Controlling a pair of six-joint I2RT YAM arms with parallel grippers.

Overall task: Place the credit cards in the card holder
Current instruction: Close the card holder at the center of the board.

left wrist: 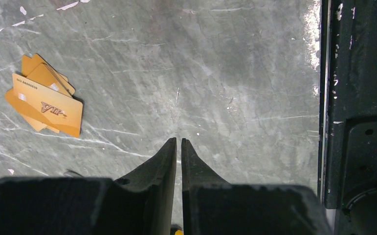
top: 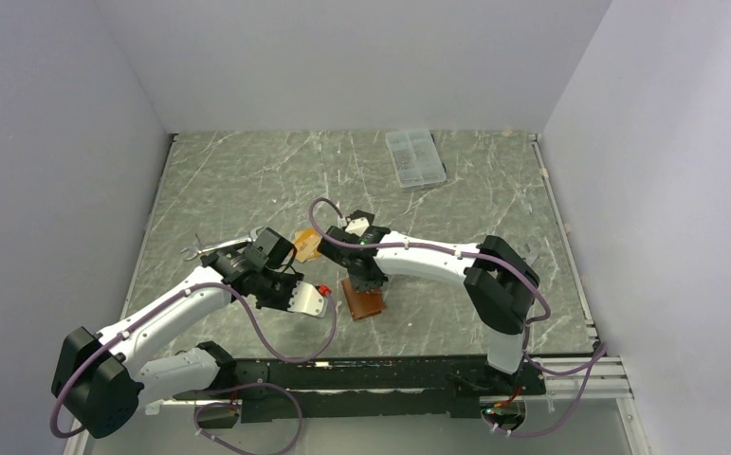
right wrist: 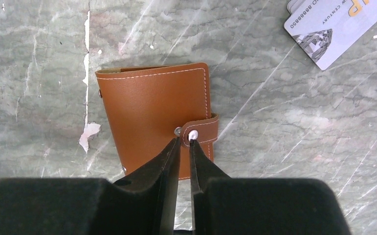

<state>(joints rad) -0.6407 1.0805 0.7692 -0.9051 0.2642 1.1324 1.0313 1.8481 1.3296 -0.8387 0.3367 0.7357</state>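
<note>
The card holder (right wrist: 152, 110) is a closed brown leather wallet lying flat on the table, also in the top view (top: 365, 303). Its snap tab (right wrist: 203, 128) sits off the stud. My right gripper (right wrist: 184, 139) is over it, jaws nearly shut, astride the tab's end; it shows in the top view (top: 369, 287) too. Silver-grey cards (right wrist: 323, 24) lie beyond the holder. A loose pile of orange-tan credit cards (left wrist: 44, 100) lies just behind the arms (top: 306, 245). My left gripper (left wrist: 178, 141) is shut and empty over bare table, left of the holder (top: 328, 313).
A clear plastic compartment box (top: 415, 156) stands at the back of the table. The black mounting rail (left wrist: 357, 98) runs along the near edge, close to my left gripper. White walls enclose the table on three sides.
</note>
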